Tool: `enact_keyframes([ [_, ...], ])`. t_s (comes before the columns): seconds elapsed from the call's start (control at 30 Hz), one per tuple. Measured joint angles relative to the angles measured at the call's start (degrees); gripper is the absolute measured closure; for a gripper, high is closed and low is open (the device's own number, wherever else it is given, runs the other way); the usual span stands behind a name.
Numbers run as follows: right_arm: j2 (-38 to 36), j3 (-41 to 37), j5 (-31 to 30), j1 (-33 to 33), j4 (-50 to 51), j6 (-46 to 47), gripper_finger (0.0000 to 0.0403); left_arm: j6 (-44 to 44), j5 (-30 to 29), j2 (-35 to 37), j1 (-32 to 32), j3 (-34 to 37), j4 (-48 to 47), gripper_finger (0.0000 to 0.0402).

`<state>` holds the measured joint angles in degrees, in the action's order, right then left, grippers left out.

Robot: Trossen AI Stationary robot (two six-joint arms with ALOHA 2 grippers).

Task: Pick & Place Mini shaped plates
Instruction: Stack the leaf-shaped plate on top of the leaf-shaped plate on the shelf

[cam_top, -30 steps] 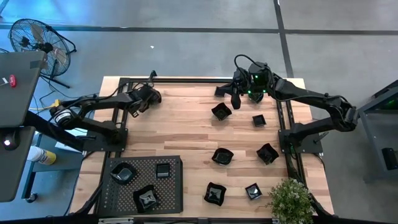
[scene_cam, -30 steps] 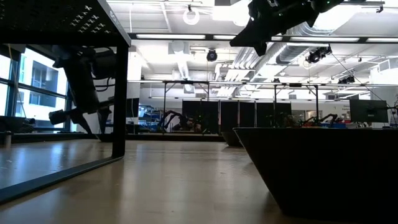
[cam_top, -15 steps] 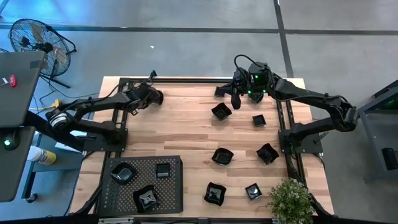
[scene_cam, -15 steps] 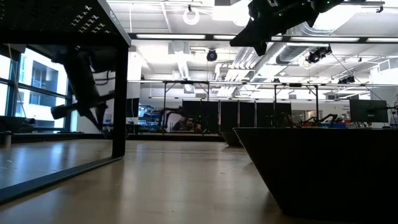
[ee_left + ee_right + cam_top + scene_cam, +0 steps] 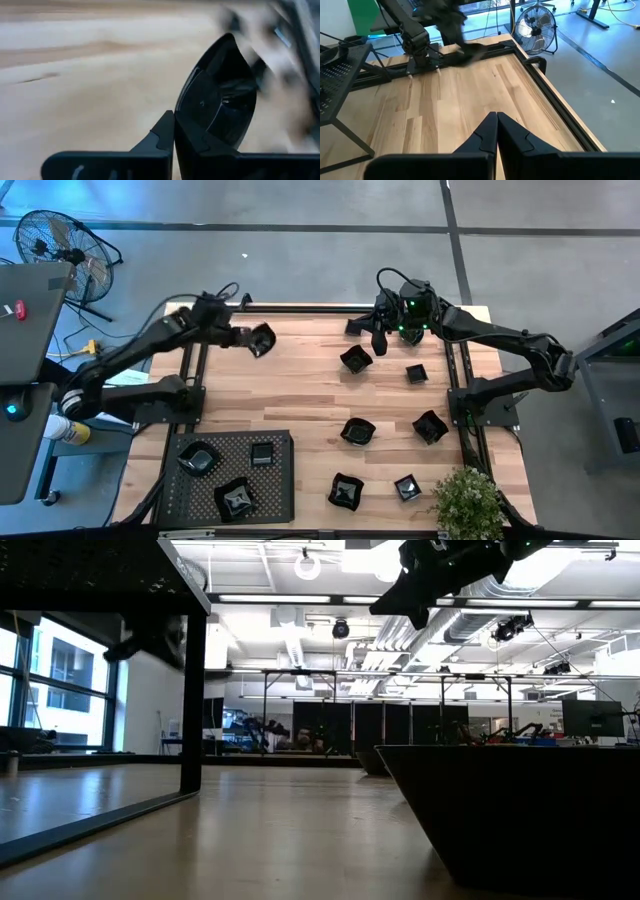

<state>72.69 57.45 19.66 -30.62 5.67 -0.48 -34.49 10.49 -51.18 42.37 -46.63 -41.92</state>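
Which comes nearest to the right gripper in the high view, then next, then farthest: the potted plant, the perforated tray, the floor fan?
Measured from the right gripper:
1. Potted plant, at the table's near right corner.
2. Perforated tray, near left corner.
3. Floor fan, off the table, far left.

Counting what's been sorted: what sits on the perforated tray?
Three mini plates lie on the perforated tray. What is under the tray is hidden.

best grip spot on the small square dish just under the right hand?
Pinch one raised wall of the square dish, coming straight down from above with one finger inside its open hollow. It sits upright, apart from its neighbours, and the shut right hand hangs beside it.
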Motion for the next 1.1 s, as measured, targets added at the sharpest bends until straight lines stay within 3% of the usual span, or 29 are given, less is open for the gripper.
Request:
enact_keyframes([
  [0.17,0.0,0.0,0.0,0.0,0.0,0.0,0.04,14.7,10.3,-1.5,-0.7,-13.8,-18.4,0.0401],
  [0.4,0.0,0.0,0.0,0.0,0.0,0.0,0.0402,29.1,10.4,-7.9,-9.7,-30.9,-46.0,0.0401],
  [0.47,0.0,0.0,0.0,0.0,0.0,0.0,0.0401,30.9,11.0,-9.1,-13.9,-33.2,-48.4,0.0401],
  [0.63,0.0,0.0,0.0,0.0,0.0,0.2,0.0402,31.0,14.8,-8.2,-26.0,-35.5,-47.4,0.0401],
  [1.1,0.0,0.0,0.0,0.0,0.0,0.4,0.0402,6.4,7.0,-8.2,-59.6,-35.1,-48.1,0.0401],
])
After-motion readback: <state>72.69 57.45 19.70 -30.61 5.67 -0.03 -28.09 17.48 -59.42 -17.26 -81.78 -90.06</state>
